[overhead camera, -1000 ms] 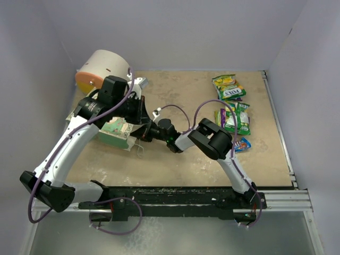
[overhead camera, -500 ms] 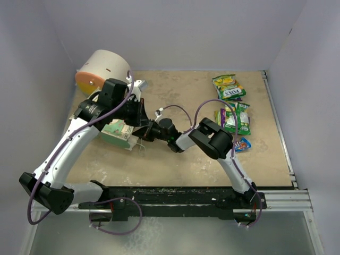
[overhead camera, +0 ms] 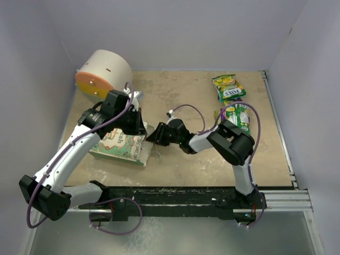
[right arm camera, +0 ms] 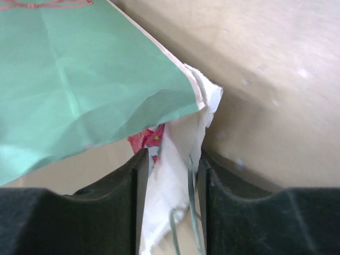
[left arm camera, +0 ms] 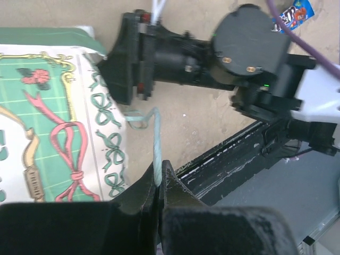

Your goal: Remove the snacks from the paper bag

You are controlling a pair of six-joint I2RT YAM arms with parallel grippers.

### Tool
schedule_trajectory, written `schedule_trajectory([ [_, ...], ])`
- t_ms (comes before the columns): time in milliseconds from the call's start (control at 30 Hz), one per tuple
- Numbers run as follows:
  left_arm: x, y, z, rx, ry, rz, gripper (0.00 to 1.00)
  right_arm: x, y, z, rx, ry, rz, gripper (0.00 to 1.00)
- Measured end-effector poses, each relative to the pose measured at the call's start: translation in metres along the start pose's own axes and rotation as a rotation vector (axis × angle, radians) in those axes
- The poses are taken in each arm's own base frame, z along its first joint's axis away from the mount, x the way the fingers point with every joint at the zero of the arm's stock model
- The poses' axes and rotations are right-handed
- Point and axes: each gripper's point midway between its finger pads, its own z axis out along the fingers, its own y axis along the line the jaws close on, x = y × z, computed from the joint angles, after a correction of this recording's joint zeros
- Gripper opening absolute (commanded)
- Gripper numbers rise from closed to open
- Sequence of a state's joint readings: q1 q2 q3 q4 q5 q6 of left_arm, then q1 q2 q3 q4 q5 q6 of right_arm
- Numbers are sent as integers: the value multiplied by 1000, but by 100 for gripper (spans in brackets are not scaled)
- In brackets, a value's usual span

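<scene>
The paper bag (overhead camera: 119, 146) lies on its side left of centre, printed panel (left arm camera: 48, 122) up, mouth to the right. My left gripper (overhead camera: 142, 129) is shut on its pale string handle (left arm camera: 155, 138), jaws pinched tight (left arm camera: 159, 169). My right gripper (overhead camera: 151, 138) is at the bag's mouth, open, its fingers (right arm camera: 170, 159) either side of the bag's white inner lip (right arm camera: 175, 175). A red-pink packet (right arm camera: 150, 139) shows just inside under the green side (right arm camera: 90, 74). A FOX'S packet (overhead camera: 228, 87) and a green-white packet (overhead camera: 237, 118) lie at the right.
A big cream cylinder with an orange face (overhead camera: 103, 74) stands at the back left, close behind the left arm. A small blue packet (left arm camera: 295, 13) lies beyond the right arm. Grey walls enclose the table; a black rail (overhead camera: 175, 194) runs along its near edge.
The bag has been dragged nearer and to the right and now lies flatter. My left gripper came down with the handle. My right gripper drew back to the right, to the bag's mouth.
</scene>
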State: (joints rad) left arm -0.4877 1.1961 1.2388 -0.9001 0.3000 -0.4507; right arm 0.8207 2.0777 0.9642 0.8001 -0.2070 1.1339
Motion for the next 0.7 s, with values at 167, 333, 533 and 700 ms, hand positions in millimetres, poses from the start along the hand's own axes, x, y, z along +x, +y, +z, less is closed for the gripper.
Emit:
schedule_trajectory([
  [167, 0, 3, 2, -16, -11, -19, 0, -6, -15, -39, 87, -21, -83, 56],
  [333, -3, 0, -2, -6, -33, -29, 0, -11, -22, -70, 150, -58, -135, 52],
  [533, -2, -3, 0, 11, -20, -38, 0, 7, 8, -71, 123, -74, -140, 48],
  [700, 1, -5, 6, 26, 12, -47, 0, 36, 45, -42, 56, -73, -68, 46],
])
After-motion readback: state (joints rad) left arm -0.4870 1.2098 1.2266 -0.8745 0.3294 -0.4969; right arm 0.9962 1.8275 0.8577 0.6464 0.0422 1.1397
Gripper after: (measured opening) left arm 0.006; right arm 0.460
